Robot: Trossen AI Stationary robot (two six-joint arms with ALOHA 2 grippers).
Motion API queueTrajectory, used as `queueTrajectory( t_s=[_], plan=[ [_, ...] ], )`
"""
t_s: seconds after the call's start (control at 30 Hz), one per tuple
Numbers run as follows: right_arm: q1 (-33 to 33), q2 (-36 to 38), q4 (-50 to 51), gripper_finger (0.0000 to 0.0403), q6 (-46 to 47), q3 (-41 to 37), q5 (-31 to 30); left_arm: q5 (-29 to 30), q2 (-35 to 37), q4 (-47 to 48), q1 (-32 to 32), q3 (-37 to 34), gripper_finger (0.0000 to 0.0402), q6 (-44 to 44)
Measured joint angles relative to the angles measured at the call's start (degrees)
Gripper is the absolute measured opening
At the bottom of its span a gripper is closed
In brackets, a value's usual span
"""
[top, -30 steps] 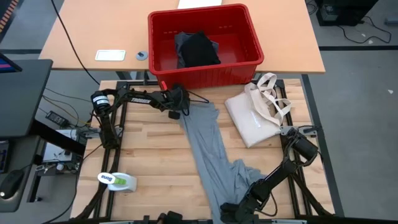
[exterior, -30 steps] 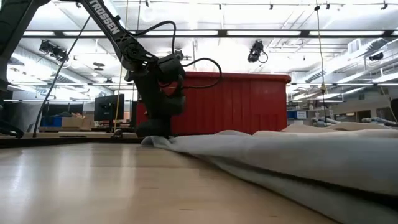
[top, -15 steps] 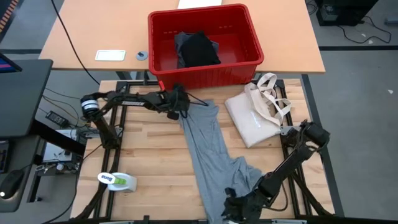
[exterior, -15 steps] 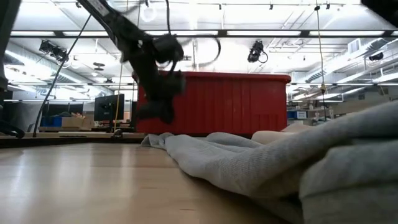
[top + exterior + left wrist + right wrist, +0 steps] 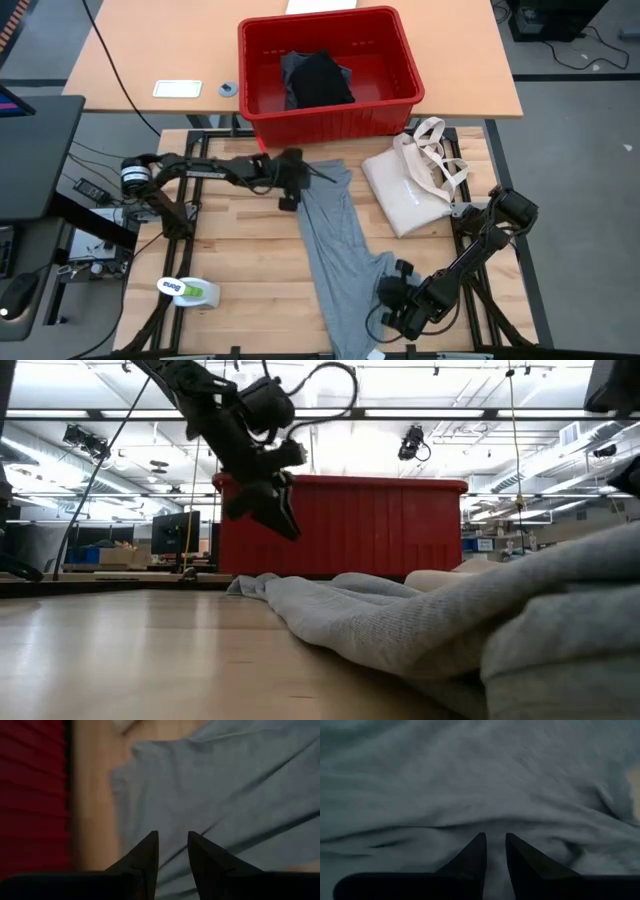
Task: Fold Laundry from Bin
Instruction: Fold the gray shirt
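So the left pincer hangs just above the far end of the grey T-shirt, right in front of the red bin, and its fingers sit with only a narrow gap and nothing between them, cloth underneath but not pinched. In the low view that pincer is clearly lifted off the wooden worktop, tips tilted down. The right pincer is at the near end of the same shirt, fingers also narrowly apart, hovering over rumpled grey fabric without gripping it. The shirt lies in a long strip from bin to near edge. Inside the bin sits a black garment. A cream tote bag lies right of the shirt, and a green-and-white bottle sits near the left corner.
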State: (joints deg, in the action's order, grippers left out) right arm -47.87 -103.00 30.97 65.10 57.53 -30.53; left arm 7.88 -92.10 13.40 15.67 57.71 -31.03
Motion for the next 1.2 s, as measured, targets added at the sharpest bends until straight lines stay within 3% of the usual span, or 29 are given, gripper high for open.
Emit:
queueTrajectory(
  t_s=[0.3, 0.43, 0.57, 0.73, 0.93, 1.2],
  plan=[
    [0.08, 0.16, -2.05, 0.0082, 2.88, -3.32, -2.93, -0.14, -11.45, -13.2, -5.54, 4.41, 0.0082, -0.7],
    [0.08, 0.16, -3.29, 0.0082, 2.87, -3.34, -2.81, 0.1, -17.04, -12.57, -4.85, 10.97, 0.007, 0.52],
    [0.08, 0.16, -3.78, 0.0082, 2.88, -3.34, -2.65, 0.55, -21.99, -9.41, -4.59, 19.55, 0.0073, 7.76],
    [-0.15, 0.16, -4.11, 0.0079, 3.73, -3.34, -4.94, 1.49, -27.56, -1.77, -5.01, 27.5, 0.0121, 11.48],
    [-2.17, 0.16, -3.92, 0.0077, 4.06, -3.34, -11.45, 6.41, -31.68, -5.65, -3.83, 29.4, 0.0194, 15.51],
    [-3.17, 0.16, -4.01, 0.0077, 4.0, -3.34, -16.23, 7.25, -34.92, -12.38, -1.08, 29.4, 0.0213, 16.89]
  ],
)
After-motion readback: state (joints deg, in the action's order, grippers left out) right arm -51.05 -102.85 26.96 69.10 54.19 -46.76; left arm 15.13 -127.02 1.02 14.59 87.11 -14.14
